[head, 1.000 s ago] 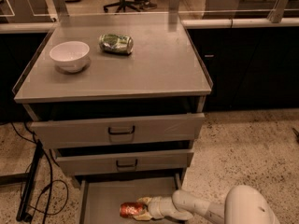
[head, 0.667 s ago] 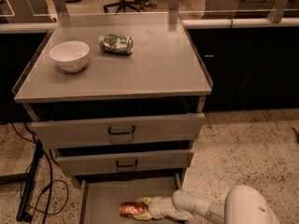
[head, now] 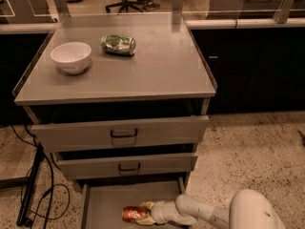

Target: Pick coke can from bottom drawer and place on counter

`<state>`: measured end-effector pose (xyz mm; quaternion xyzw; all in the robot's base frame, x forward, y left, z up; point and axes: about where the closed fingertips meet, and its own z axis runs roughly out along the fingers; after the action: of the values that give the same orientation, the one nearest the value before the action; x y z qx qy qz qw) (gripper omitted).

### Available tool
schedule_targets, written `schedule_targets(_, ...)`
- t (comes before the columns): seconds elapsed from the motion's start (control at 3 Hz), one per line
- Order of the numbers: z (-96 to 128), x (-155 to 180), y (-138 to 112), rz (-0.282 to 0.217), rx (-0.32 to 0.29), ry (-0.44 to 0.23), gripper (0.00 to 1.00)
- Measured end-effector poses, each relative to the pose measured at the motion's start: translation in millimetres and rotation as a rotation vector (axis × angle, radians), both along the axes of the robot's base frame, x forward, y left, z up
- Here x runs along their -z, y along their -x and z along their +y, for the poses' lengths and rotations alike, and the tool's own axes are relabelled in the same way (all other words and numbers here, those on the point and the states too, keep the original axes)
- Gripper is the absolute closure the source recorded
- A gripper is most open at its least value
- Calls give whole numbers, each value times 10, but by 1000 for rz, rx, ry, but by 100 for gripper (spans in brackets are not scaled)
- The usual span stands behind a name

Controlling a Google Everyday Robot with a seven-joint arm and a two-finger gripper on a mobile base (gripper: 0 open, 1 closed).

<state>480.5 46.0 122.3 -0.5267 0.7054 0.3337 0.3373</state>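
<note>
- My tool [head: 145, 213] reaches into the open bottom drawer [head: 107, 202], clamped around the red can [head: 130, 214], which lies on its side there.
- The grasp looks made; I judge that lifting the can onto the table [head: 162, 66] above the drawer is not yet done.

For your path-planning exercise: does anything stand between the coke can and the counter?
The gripper is at the coke can in the bottom drawer; the top drawer and middle drawer, partly open, jut into the way up. A bowl and green can sit on the counter.

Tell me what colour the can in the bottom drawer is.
The can is red-orange, camera view; the gripper is at it in the drawer.
</note>
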Motion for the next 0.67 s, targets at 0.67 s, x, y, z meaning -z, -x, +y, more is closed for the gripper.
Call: schedule_targets(0.67,-160,-268,117,-57,37,-5,100)
